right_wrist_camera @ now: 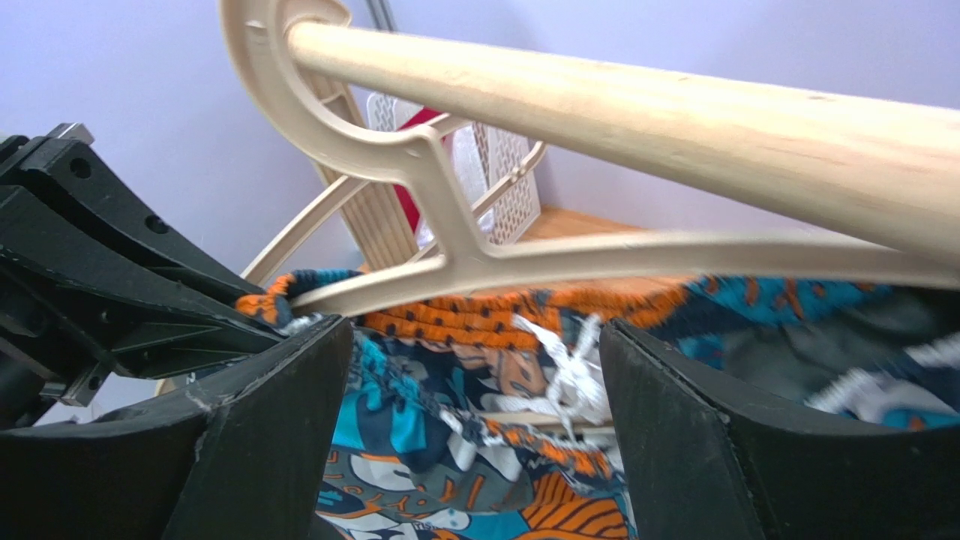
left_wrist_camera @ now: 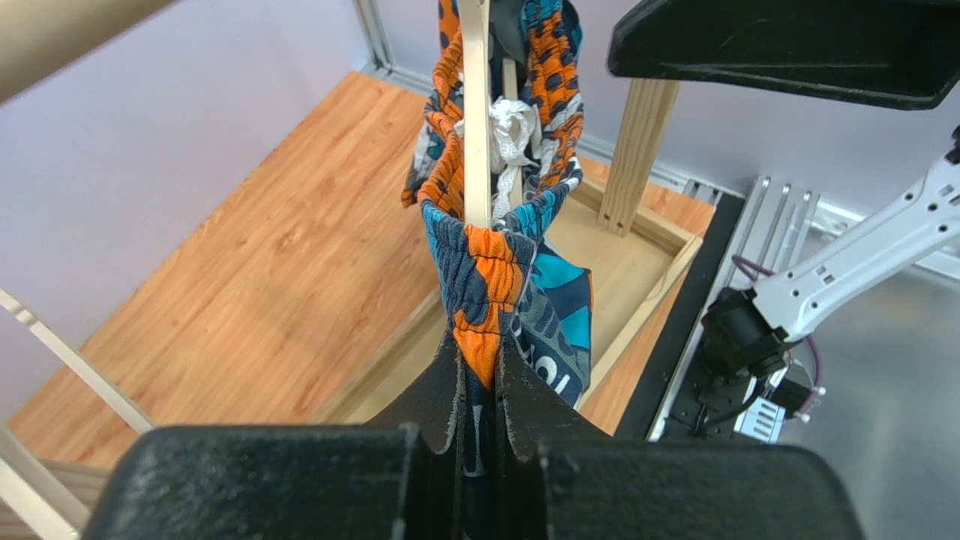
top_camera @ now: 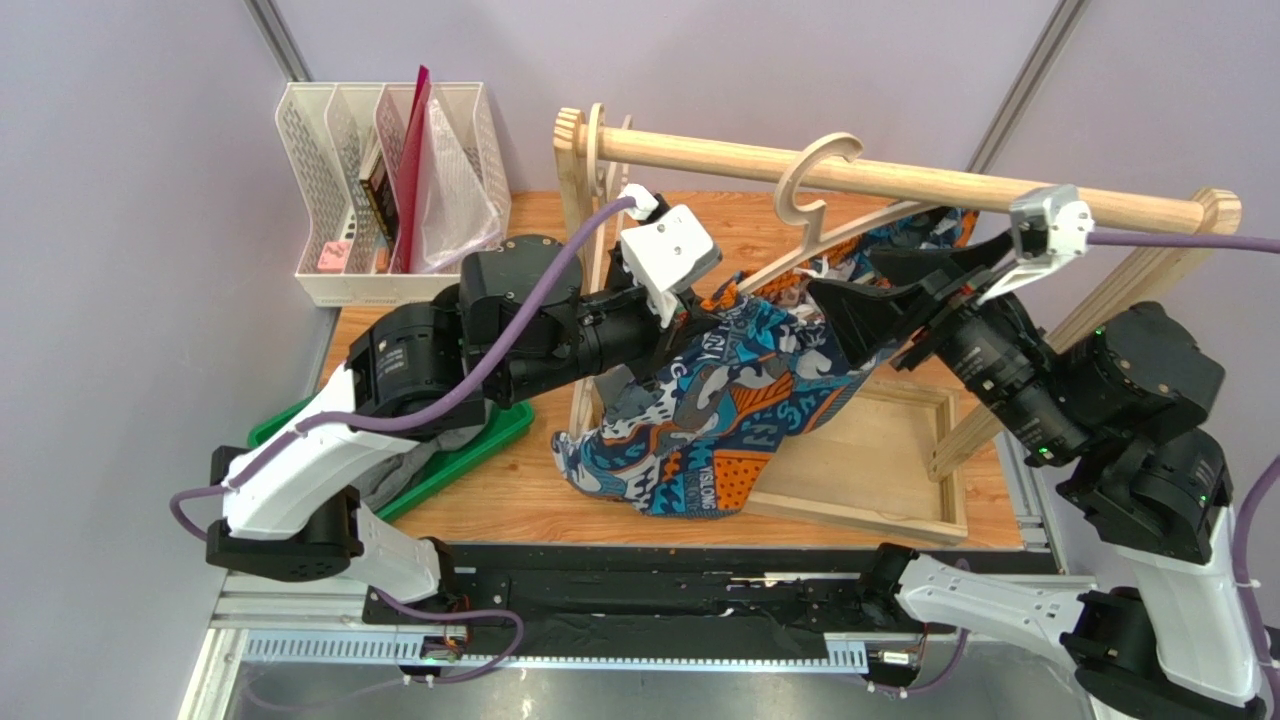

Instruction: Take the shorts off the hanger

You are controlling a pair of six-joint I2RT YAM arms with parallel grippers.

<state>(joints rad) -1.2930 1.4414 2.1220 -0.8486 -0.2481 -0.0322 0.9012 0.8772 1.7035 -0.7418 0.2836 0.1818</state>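
The left hand pinches the patterned shorts just below the hanger, the right hand is spread at the hanger, and next the shorts probably need sliding off it.

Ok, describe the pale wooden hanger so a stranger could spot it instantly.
Find the thick round wooden rail spanning the scene. Hooked over it is the thin, pale curved hanger, the only piece carrying the blue-and-orange patterned shorts.

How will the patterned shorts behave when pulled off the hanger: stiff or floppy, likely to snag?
Probably floppy: the patterned shorts sag in folds below the hanger. Likely stretchy at the gathered waistband pinched by the left gripper. The white drawstring near the hanger bar may snag.
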